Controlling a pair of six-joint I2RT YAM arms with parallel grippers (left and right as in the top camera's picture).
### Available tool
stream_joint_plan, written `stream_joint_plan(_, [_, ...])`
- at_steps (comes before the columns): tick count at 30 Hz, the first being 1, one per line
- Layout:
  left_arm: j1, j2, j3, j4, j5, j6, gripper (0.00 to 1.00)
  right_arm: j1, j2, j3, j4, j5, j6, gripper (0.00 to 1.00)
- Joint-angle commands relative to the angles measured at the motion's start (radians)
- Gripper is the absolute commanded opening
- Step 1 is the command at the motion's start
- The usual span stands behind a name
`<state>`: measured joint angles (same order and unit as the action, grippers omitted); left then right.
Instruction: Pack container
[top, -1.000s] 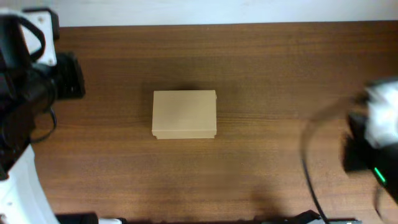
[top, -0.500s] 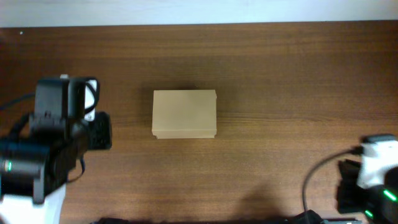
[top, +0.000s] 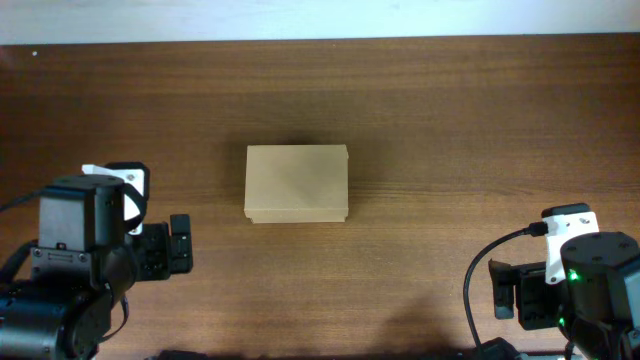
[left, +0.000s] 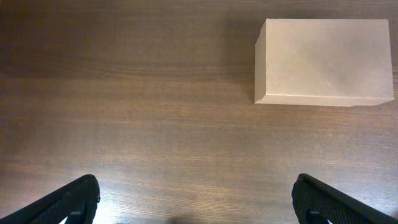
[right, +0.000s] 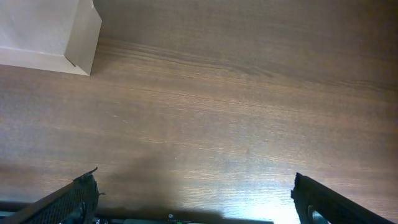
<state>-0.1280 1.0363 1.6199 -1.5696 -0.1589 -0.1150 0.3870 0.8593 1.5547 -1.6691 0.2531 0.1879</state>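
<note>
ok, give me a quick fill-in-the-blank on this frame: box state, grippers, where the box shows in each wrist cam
1. The container is ____, not open.
2. The left gripper and the right gripper both have their jaws ____, holding nothing.
3. In the left wrist view the container sits in the upper ____ corner.
4. In the right wrist view it is cut off at the upper ____ corner.

Missing words: closed; open; right; left

Open table (top: 450, 110) around lone container (top: 296, 183)
</note>
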Motion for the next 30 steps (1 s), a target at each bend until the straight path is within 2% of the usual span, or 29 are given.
stream_joint_plan(1, [-0.003, -0.002, -0.006, -0.002, -0.014, -0.004, 1.0, 0.005, 0.0, -0.003, 0.005, 0.005, 0.012, 0.99])
stream_joint_plan(8, [-0.003, -0.002, -0.006, -0.002, -0.014, -0.005, 1.0, 0.005, 0.0, -0.003, 0.004, 0.008, 0.006, 0.99])
stream_joint_plan(11, [-0.003, -0.002, -0.006, -0.002, -0.014, -0.004, 1.0, 0.005, 0.0, -0.003, -0.001, 0.127, -0.111, 0.99])
stream_joint_plan(14, [-0.003, -0.002, -0.006, -0.002, -0.014, -0.005, 0.99, 0.002, -0.01, -0.003, 0.0, 0.133, -0.128, 0.99])
stream_joint_plan(20, [-0.003, -0.002, -0.006, -0.002, -0.014, -0.004, 1.0, -0.113, -0.063, -0.03, 0.018, 0.138, -0.129, 0.99])
stream_joint_plan(22, [-0.003, -0.002, -0.006, -0.002, -0.014, -0.004, 1.0, -0.151, -0.11, -0.088, 0.145, 0.151, -0.129, 0.99])
stream_joint_plan(25, [-0.003, -0.002, -0.006, -0.002, -0.014, -0.005, 1.0, -0.199, -0.201, -0.232, 0.432, 0.15, -0.128, 0.99])
stream_joint_plan(30, [-0.003, -0.002, -0.006, -0.002, -0.014, -0.005, 1.0, -0.265, -0.396, -0.602, 0.93, 0.143, -0.128, 0.99])
